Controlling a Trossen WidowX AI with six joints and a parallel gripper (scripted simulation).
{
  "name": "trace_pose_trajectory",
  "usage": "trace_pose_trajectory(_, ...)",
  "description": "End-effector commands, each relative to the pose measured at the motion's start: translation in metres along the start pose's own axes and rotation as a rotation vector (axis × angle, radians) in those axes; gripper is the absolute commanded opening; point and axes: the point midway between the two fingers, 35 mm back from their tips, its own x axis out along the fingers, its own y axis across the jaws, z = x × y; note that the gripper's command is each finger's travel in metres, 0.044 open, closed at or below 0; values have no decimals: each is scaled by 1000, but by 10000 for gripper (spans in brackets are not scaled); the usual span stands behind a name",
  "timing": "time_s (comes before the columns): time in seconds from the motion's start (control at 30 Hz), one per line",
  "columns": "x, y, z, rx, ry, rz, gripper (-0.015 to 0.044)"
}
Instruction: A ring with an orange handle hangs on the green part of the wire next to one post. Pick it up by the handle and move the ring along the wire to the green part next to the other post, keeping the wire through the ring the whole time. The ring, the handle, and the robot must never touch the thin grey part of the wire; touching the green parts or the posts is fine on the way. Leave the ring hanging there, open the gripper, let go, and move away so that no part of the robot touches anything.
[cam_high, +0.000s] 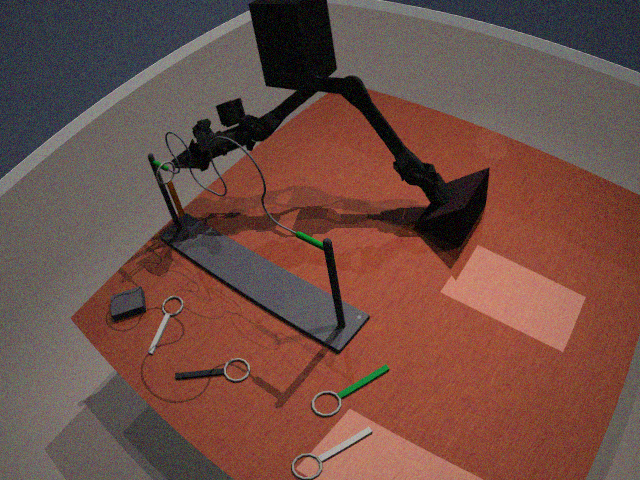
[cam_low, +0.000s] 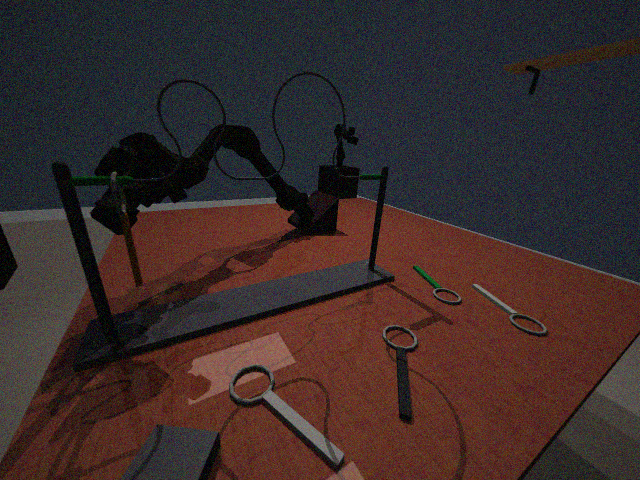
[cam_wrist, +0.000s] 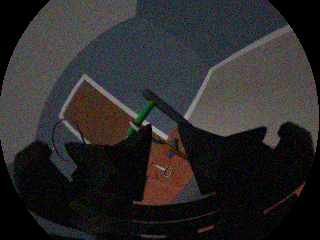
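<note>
The ring (cam_high: 157, 175) (cam_low: 113, 178) (cam_wrist: 134, 125) hangs on the green part (cam_high: 155, 163) (cam_low: 87, 180) (cam_wrist: 142, 116) beside one post (cam_high: 165, 193) (cam_low: 85, 248) (cam_wrist: 167, 111); the wire passes through it. Its orange handle (cam_high: 176, 198) (cam_low: 132, 253) (cam_wrist: 172, 147) hangs down. My gripper (cam_high: 175, 161) (cam_low: 114, 212) (cam_wrist: 164, 126) is part open and empty, close to the ring and upper handle. The handle shows across the gap between the fingers in the wrist view; its depth is unclear. The other green part (cam_high: 310, 239) (cam_low: 371, 177) is bare, by the far post (cam_high: 333, 284) (cam_low: 378, 222).
The thin grey wire (cam_high: 262, 180) (cam_low: 224, 111) loops past my gripper and forearm; any contact is hard to tell. The base plate (cam_high: 268, 289) (cam_low: 258, 299) joins the posts. Loose rings with white (cam_high: 160, 333), black (cam_high: 201, 374) and green (cam_high: 364, 381) handles and a grey block (cam_high: 128, 304) lie around.
</note>
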Motion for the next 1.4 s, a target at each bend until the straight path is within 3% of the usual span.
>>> trace_pose_trajectory(0.0,-3,-17,-10,-147,46,33,160)
trace_pose_trajectory(0.27,-19,-71,-55,-495,180,174,160)
trace_pose_trajectory(0.57,-62,-132,-99,-820,223,390,160)
trace_pose_trajectory(0.9,-61,-132,-100,-825,222,395,160)
trace_pose_trajectory(1.13,-16,-86,-81,-824,217,393,160)
trace_pose_trajectory(1.37,-14,-84,-81,-824,217,393,160)
